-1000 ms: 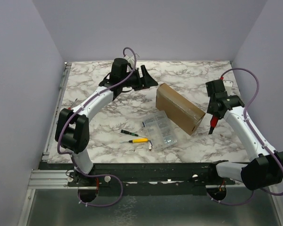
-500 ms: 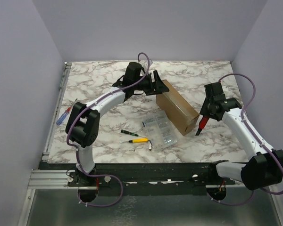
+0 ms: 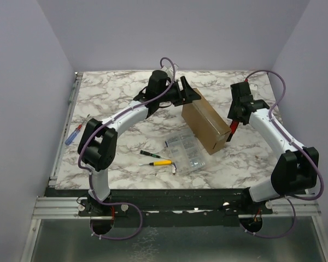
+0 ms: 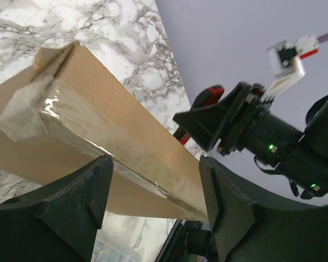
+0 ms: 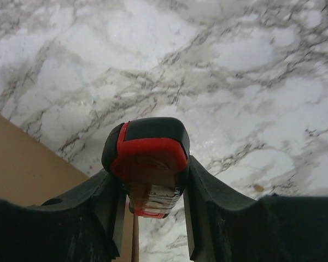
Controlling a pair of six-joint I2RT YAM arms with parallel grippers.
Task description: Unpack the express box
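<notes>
The express box (image 3: 206,121) is lying closed on the marble table (image 3: 115,93), just to the 3 o'clock side of the table's centre, with its long axis running from 11 o'clock to 5 o'clock. Clear tape (image 4: 104,136) is sealing its seam.

Over the last second both arms have been closing in on it. The left gripper (image 3: 189,94) is swinging across from the far middle of the table to the box's 11 o'clock end. Its jaws are standing wide apart and holding nothing, and in the wrist view they are straddling the taped edge without pressing on it. The right gripper (image 3: 233,126) is coming in from the 3 o'clock side to the box's long side at about 4 o'clock. It is clamping a red-and-black cutter (image 5: 147,147), whose tip is hanging just beside the cardboard.

This looks like bracing with one arm and slitting the tape with the other, so unpacking is only beginning. The clear compartment case (image 3: 185,151) is sitting close at the box's 7 o'clock.
</notes>
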